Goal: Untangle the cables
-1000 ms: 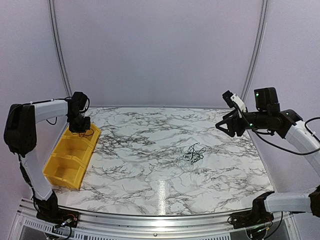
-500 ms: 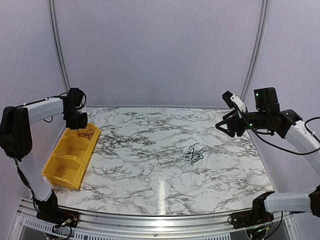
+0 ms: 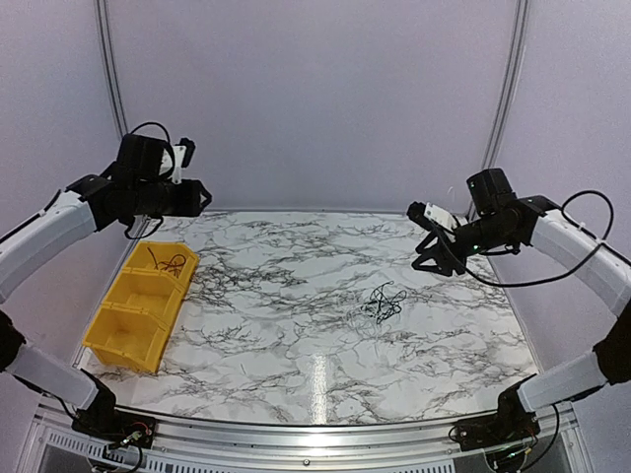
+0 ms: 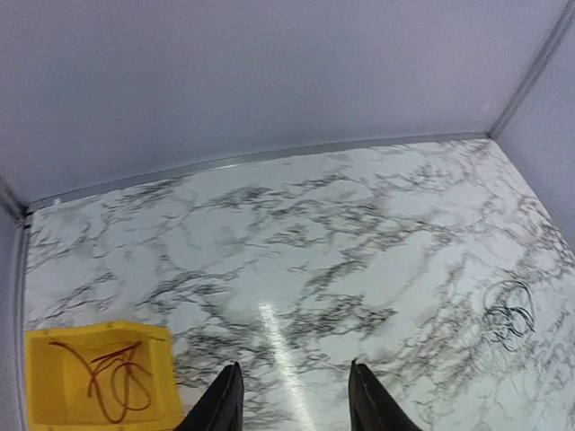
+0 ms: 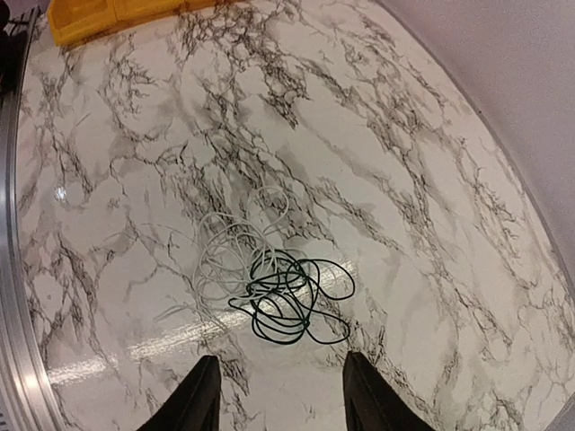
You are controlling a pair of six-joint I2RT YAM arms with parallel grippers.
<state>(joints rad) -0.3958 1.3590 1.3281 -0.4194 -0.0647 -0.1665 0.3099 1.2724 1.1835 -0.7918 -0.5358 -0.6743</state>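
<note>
A small tangle of thin cables (image 3: 383, 304) lies on the marble table right of centre. The right wrist view shows it as dark loops (image 5: 292, 301) overlapping whitish loops (image 5: 226, 256). It also shows small in the left wrist view (image 4: 506, 312). A reddish cable (image 3: 168, 262) lies in the far compartment of the yellow bin, also seen in the left wrist view (image 4: 112, 377). My right gripper (image 3: 426, 246) is open and empty, raised above the table just to the right of the tangle (image 5: 278, 386). My left gripper (image 3: 197, 197) is open and empty, held high above the bin's far end (image 4: 292, 395).
A yellow bin (image 3: 128, 320) with three compartments stands at the table's left edge; its corner shows in the left wrist view (image 4: 54, 346) and the right wrist view (image 5: 90, 18). A metal rail (image 3: 296, 434) runs along the near edge. Grey walls enclose the table.
My left gripper has risen from the bin's far compartment and swung right, leaving the reddish cable in the bin. My right gripper has moved left and lower, closer to the tangle.
</note>
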